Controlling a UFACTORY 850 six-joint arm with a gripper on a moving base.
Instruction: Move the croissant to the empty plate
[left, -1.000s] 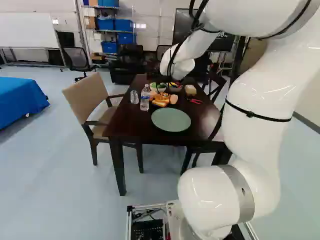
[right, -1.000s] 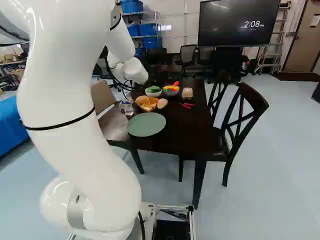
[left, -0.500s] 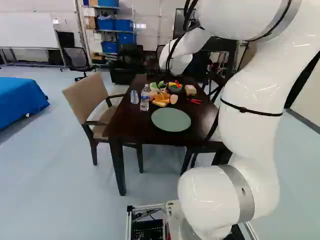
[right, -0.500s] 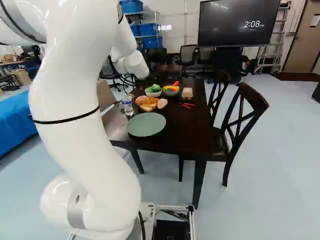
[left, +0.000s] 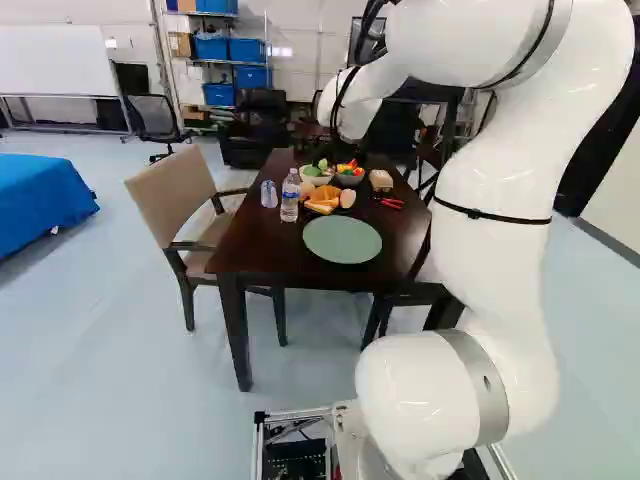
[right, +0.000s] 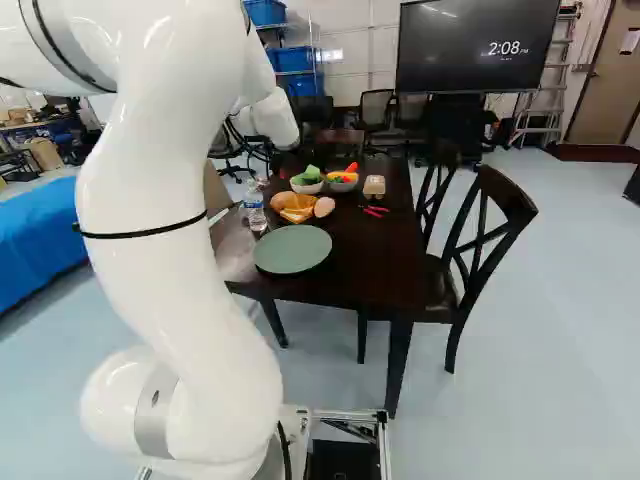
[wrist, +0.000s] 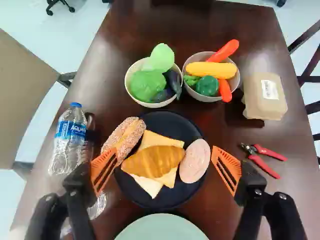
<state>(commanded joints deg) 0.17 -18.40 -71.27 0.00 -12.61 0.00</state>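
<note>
My black fingers with orange pads stand spread, facing the golden-brown croissant on the round black plate. Farther, a cream bowl holds green lettuce (the grey bowl right of it, yellow corn); nearer lies the pale-green plate.

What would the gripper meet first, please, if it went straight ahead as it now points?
Probably the croissant on the dark plate, ahead of the open gripper, though depth is unclear.

Green plate cut off by the wrist view's edge, pale slices partly hidden under the croissant
</note>
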